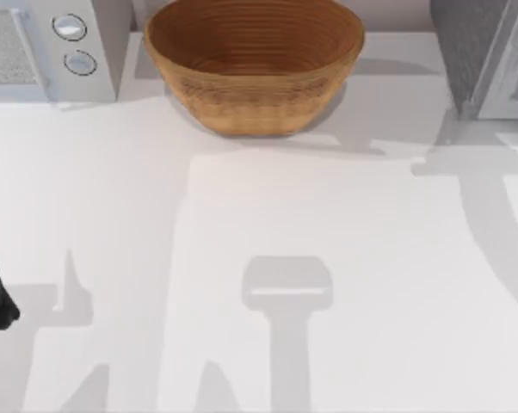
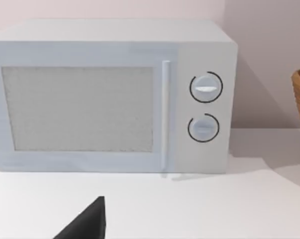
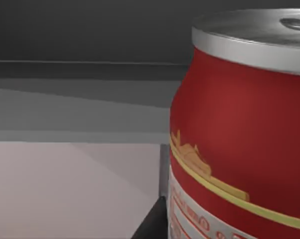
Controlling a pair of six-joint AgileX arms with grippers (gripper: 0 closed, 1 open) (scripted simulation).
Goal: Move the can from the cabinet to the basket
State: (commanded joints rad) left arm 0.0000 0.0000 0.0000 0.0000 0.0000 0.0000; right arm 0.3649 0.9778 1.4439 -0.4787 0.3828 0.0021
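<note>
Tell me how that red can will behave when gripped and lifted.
The can looks rigid, with smooth glossy sides, so it may slip under a light squeeze. Round-bodied, it would probably roll if laid down. Standing upright, it seems stable, though a high push might tip it.

table: white | on it: basket, microwave, cabinet

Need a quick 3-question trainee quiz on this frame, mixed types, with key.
1. True or false: the basket already holds the can.
2. The white appliance has how many round knobs?
A. one B. two C. four
3. Fill in: in the top view the cabinet stands at the table's far ____ corner.

Key: 1 false, the basket looks empty; 2 B; 3 right.
</note>
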